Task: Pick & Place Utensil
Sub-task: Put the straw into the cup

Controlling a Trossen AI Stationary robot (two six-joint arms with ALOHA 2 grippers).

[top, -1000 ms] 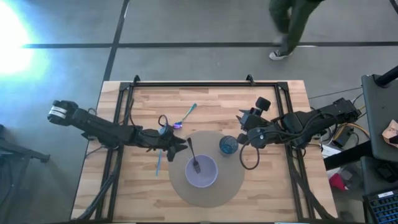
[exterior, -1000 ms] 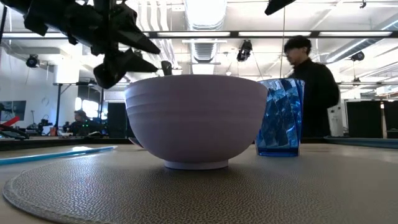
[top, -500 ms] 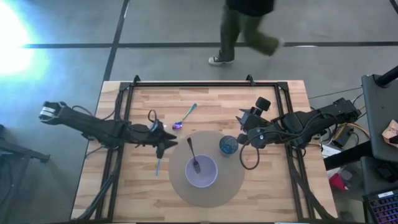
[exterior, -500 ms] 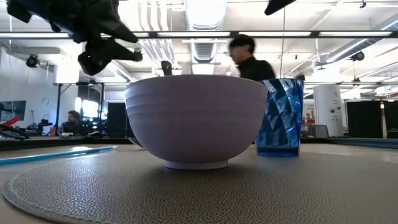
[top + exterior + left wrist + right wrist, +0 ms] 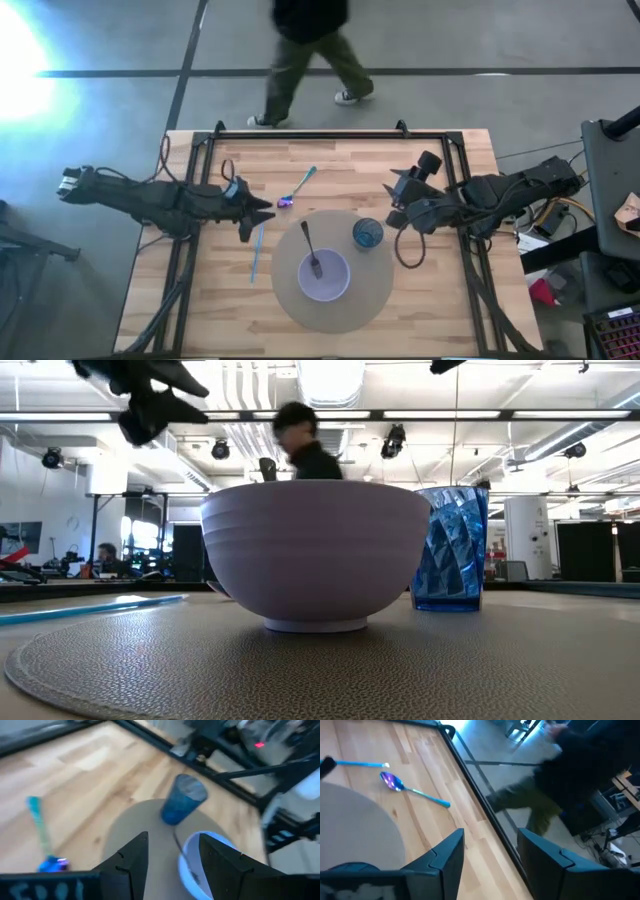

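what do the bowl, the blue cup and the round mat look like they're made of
Bowl: probably matte plastic or glazed ceramic, pale lilac, with faint moulded rings around its wall; the look leaves it open.
Blue cup: likely clear tinted plastic or glass, since light shows through its faceted sides.
Round mat: looks like faux leather, with a pebbled grain and dull tan finish.

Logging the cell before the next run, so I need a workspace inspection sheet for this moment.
Surface: wooden table, round grey mat on it.
Job's things: dark fork in the lavender bowl on the mat; iridescent spoon and blue straw-like stick on bare wood.
Clutter: blue cup at the mat's edge.
Grippers: left tool open, empty, near the spoon; right tool open, empty, beside the cup.
Cables: black loop under the right arm.
Surroundings: person walking past the far side.
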